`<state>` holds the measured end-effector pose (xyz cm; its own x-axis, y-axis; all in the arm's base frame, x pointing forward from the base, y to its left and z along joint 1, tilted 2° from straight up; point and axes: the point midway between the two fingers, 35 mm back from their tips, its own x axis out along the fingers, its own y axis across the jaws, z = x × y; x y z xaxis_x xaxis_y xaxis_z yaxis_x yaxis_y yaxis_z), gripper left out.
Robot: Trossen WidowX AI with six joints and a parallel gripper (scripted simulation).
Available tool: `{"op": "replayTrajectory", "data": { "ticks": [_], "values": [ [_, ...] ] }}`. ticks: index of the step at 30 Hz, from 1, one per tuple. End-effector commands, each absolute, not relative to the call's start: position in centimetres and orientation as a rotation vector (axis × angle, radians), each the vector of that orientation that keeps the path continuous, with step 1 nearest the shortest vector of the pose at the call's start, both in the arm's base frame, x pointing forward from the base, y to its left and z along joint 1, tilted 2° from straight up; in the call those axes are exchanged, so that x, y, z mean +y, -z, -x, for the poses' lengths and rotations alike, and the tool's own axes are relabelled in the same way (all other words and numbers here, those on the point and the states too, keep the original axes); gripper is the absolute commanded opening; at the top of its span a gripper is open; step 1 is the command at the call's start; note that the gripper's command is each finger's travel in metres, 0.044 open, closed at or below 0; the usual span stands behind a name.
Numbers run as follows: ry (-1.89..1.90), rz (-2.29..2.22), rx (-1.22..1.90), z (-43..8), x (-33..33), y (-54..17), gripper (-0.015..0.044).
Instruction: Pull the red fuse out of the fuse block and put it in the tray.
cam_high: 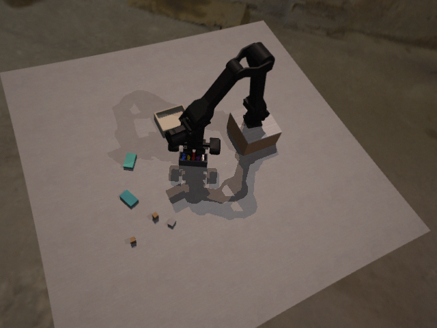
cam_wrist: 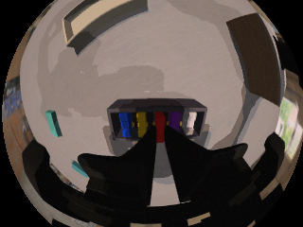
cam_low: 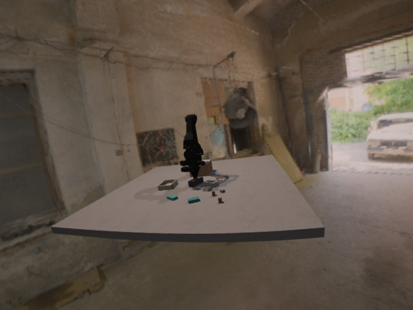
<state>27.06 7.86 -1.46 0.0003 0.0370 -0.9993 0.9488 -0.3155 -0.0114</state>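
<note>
Seen from above, my black arm (cam_high: 219,85) (cam_low: 191,133) reaches out from a brown-sided box (cam_high: 263,145) (cam_low: 204,169) (cam_wrist: 258,57) and bends down over a dark fuse block (cam_high: 192,163) (cam_low: 195,183) (cam_wrist: 156,103). The gripper (cam_high: 194,152) (cam_low: 195,176) (cam_wrist: 159,129) points downward, its fingers nearly together, closed on the red fuse (cam_high: 193,156) (cam_low: 195,179) (cam_wrist: 160,121). The fuse is directly between the fingertips, in the middle of the row, with red showing at the block's top edge in the exterior view.

The fingers cover part of the fuse, and its lower end is hard to make out; I cannot tell whether it is free of its slot. In the wrist view the tray is cut off by the frame.

Close beside the red fuse stand a yellow fuse (cam_high: 188,157) (cam_wrist: 142,124) and a purple fuse (cam_high: 198,158) (cam_wrist: 174,121). A blue fuse (cam_high: 184,156) (cam_wrist: 125,124) and a white fuse (cam_high: 203,157) (cam_wrist: 191,121) sit at the row's ends. I cannot tell whether my fingertips touch any neighbour.

The shallow beige tray (cam_high: 159,124) (cam_low: 164,187) (cam_wrist: 109,26) is near the block, partly hidden by the arm from above. Two teal blocks, two small orange pieces and a grey one lie farther off.
</note>
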Motion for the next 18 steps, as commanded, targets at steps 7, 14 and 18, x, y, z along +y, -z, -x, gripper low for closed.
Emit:
{"op": "replayTrajectory", "data": {
  "ticks": [7, 14, 18],
  "values": [
    [1.428, -1.469, 1.069, -27.16, 7.83, 0.86, 0.0000],
    [1.428, -1.469, 1.069, -27.16, 7.82, 0.51, 0.0000],
    [1.428, -1.469, 1.069, -27.15, 7.81, 0.32, 0.0000]
  ]
}}
